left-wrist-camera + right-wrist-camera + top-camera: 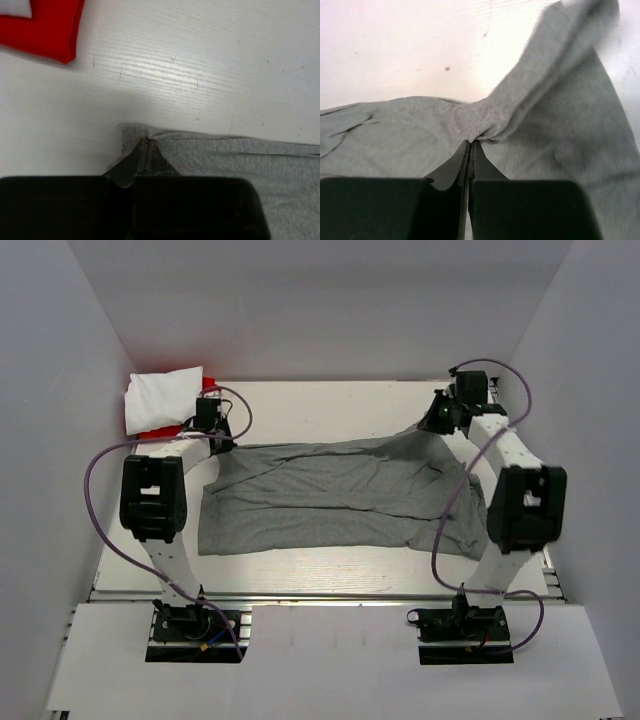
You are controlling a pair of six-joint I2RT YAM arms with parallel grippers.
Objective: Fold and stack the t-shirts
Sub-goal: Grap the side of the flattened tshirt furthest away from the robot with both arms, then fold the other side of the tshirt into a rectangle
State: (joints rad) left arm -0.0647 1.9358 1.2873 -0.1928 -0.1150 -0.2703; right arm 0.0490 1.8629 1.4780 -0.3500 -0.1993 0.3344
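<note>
A heather-grey t-shirt [340, 495] lies spread across the middle of the table. My left gripper [214, 436] is at its far left corner, shut on the cloth edge [131, 134]. My right gripper [436, 422] is at the far right corner, shut on a pinched fold of the same shirt [485, 120], which rises in a ridge toward it. A folded white t-shirt [163, 397] rests on a folded red t-shirt [156, 430] at the far left corner of the table; the red one [47, 27] also shows in the left wrist view.
White walls close in the table on the left [50, 440], back and right. Purple cables [100, 500] loop beside each arm. The arm bases [195, 625] stand at the near edge, by a metal rail [320, 595].
</note>
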